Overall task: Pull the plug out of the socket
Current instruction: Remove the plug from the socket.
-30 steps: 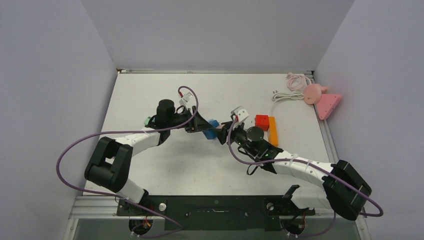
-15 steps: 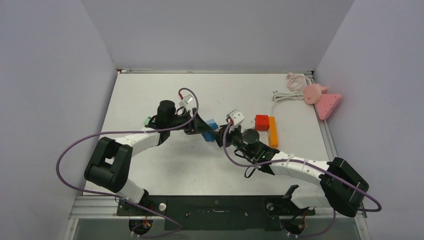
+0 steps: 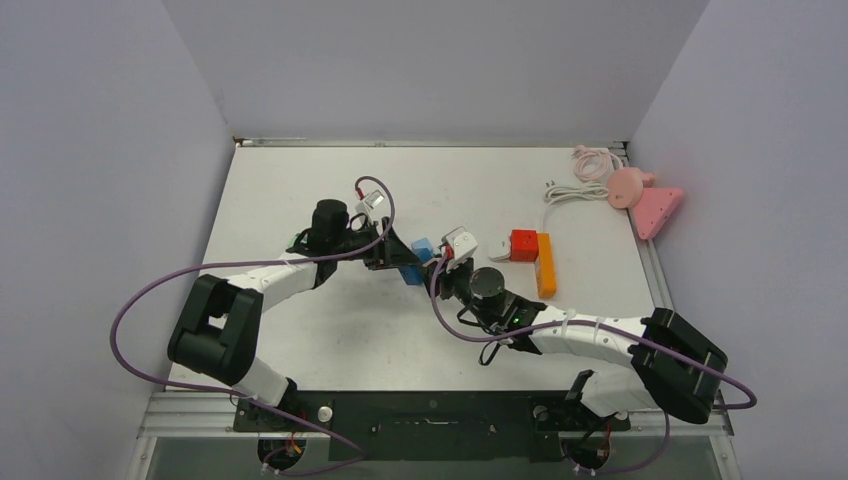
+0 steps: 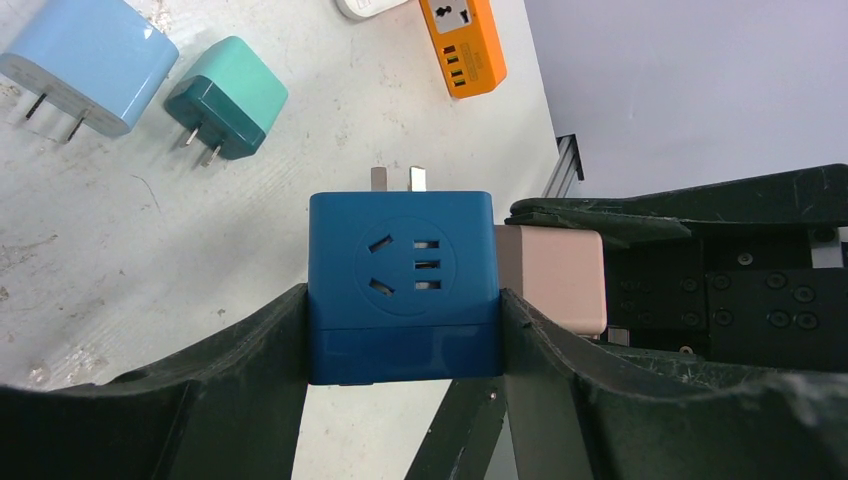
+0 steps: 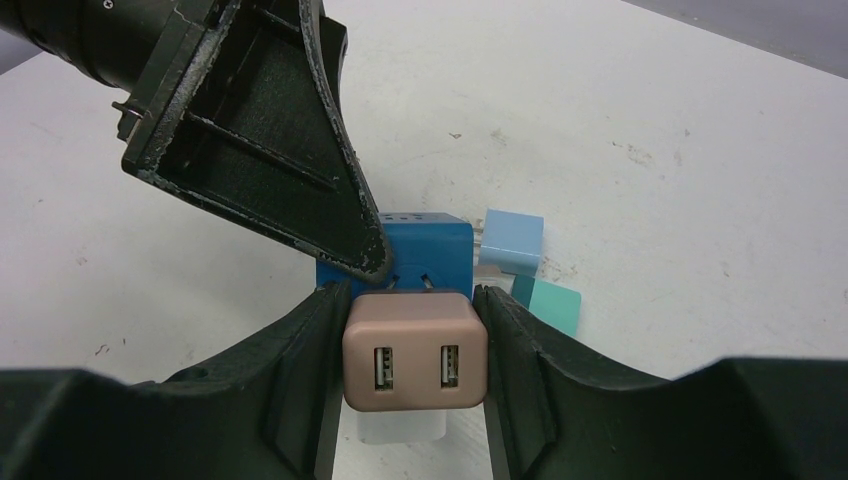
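Observation:
A dark blue socket cube (image 4: 402, 270) is clamped between my left gripper's (image 4: 402, 300) fingers, held above the table. A tan-pink two-port USB plug (image 5: 415, 362) sits against the cube's side (image 5: 425, 240), and none of its prongs shows between them. My right gripper (image 5: 412, 300) is shut on the plug's two sides. In the left wrist view the plug (image 4: 555, 275) is at the cube's right face. In the top view the two grippers meet at the cube (image 3: 410, 273) mid-table, the left (image 3: 398, 262) and the right (image 3: 438, 272).
A light blue charger (image 4: 85, 62) and a teal charger (image 4: 222, 100) lie on the table behind the cube. An orange power strip (image 3: 546, 264) and a red cube (image 3: 524, 244) lie to the right. A white cable (image 3: 570, 190) and a pink object (image 3: 645, 200) are at the far right.
Both grippers have moved only slightly, with the cube and plug still held. The right arm has stretched further left, away from the red cube.

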{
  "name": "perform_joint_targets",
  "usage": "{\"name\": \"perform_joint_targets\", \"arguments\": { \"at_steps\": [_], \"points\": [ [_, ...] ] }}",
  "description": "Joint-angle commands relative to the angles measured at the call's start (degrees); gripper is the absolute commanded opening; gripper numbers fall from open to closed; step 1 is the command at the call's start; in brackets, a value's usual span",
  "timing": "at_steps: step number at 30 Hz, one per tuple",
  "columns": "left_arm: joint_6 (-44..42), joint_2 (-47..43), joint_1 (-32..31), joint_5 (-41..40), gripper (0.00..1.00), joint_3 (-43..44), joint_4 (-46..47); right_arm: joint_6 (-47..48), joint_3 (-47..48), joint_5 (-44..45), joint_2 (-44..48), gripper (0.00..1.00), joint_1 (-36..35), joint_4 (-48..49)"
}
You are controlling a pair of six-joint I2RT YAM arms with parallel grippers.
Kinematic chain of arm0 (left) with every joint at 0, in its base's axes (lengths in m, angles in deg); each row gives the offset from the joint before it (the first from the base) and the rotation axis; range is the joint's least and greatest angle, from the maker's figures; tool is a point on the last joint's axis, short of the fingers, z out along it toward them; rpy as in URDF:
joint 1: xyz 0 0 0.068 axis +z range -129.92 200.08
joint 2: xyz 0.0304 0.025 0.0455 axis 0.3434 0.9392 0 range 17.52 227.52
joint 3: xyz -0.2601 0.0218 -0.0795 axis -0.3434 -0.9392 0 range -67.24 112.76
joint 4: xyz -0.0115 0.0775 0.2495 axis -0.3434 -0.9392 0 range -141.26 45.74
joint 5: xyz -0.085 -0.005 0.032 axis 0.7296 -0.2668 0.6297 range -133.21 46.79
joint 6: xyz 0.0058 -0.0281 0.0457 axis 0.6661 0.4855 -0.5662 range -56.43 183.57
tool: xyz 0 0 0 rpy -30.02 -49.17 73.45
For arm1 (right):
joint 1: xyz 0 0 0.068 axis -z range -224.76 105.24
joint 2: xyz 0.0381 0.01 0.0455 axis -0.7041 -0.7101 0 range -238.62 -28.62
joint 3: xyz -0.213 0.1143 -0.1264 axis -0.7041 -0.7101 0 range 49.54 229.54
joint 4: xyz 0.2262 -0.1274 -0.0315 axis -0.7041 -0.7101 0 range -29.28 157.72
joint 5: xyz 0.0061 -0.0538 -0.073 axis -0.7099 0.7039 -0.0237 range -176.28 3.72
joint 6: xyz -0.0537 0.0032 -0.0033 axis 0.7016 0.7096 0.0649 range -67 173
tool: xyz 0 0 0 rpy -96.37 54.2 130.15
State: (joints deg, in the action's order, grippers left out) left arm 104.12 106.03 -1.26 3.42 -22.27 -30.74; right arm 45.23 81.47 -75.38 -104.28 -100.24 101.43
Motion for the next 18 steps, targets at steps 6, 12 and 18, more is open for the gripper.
{"name": "perform_joint_targets", "arguments": {
  "at_steps": [6,12,18],
  "points": [
    [-0.8,-3.3,0.1,-1.3,0.00,3.3,-0.1,-0.5,1.4,-1.7,-0.2,0.05,1.7,2.9],
    [-2.9,-4.0,-0.7,-1.9,0.00,3.8,-1.8,-9.3,-0.6,-15.5,0.3,0.05,11.2,6.2],
    [-4.4,-4.5,-1.2,-2.5,0.00,4.2,-3.2,-10.7,-1.0,-19.0,-0.2,0.05,14.3,6.8]
  ]
}}
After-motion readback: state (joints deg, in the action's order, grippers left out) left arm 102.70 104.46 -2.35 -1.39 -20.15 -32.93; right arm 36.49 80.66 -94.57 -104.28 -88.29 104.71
